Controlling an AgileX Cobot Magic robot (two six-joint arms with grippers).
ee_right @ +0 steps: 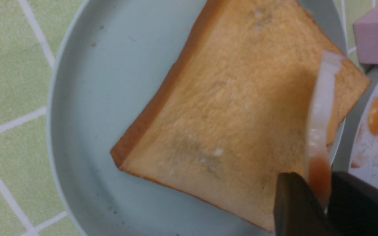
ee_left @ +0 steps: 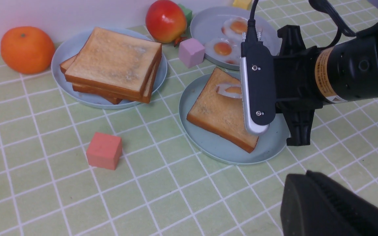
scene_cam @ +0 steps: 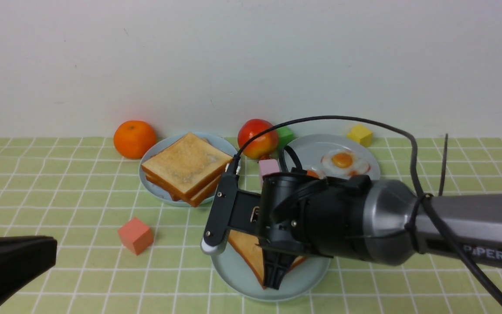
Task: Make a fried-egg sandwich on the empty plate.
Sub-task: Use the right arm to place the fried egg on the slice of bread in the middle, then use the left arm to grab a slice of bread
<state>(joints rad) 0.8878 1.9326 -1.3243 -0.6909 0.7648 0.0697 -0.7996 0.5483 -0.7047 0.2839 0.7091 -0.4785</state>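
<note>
Right wrist view: my right hand (ee_right: 322, 186) grips the fried egg (ee_right: 320, 131) edge-on above the toast slice (ee_right: 228, 108) on the teal plate (ee_right: 77, 108); my left hand (ee_left: 307, 183) is closed.

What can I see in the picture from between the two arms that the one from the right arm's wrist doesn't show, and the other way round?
Only the front view: the orange fruit, the red fruit, the coral block and the toast stack.

Only the right wrist view: the fried egg, tilted on edge by the right tool's dark fingertips.

Both: the toast slice on its pale teal plate, the pink block and part of the greyer plate of eggs.
</note>
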